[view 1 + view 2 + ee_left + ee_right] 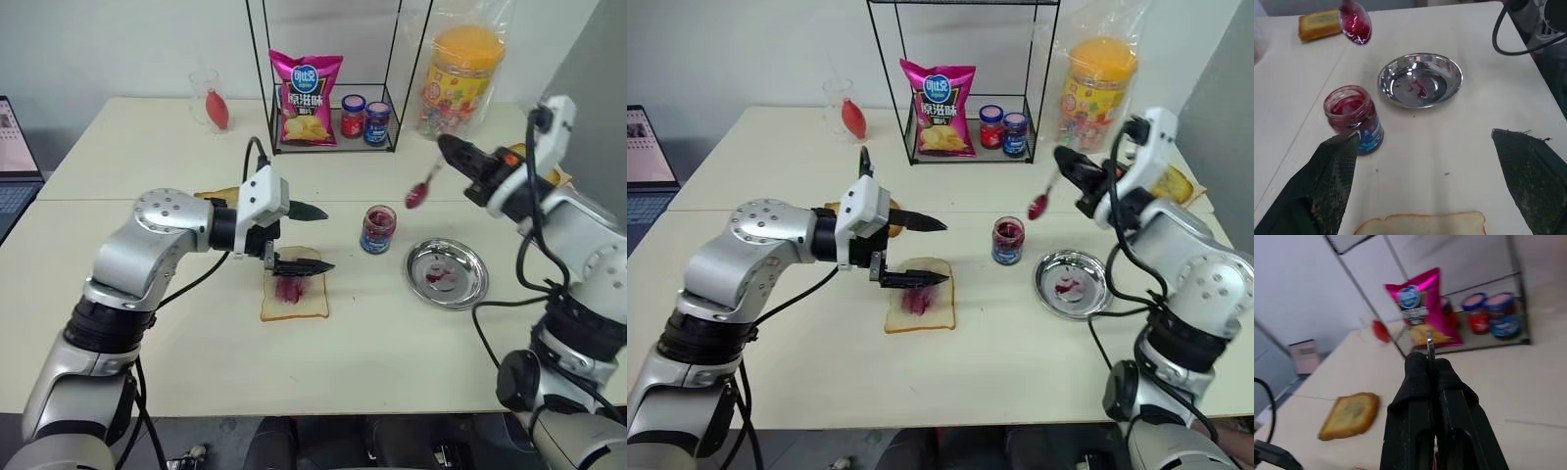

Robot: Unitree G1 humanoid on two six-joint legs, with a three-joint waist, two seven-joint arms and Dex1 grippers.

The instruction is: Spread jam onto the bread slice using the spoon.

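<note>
The right hand, clamped on a small silver spoon heaped with red jam, held it above the desk, while the left hand hovered open over the jam-smeared white bread slice, likely to steady it.

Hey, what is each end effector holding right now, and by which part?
Right end effector grips the spoon by its handle end, jam-coated bowl hanging free. Left end effector is open, holding nothing.

You see a glossy round steel plate, a small glass jar and a matt cream tabletop.
</note>
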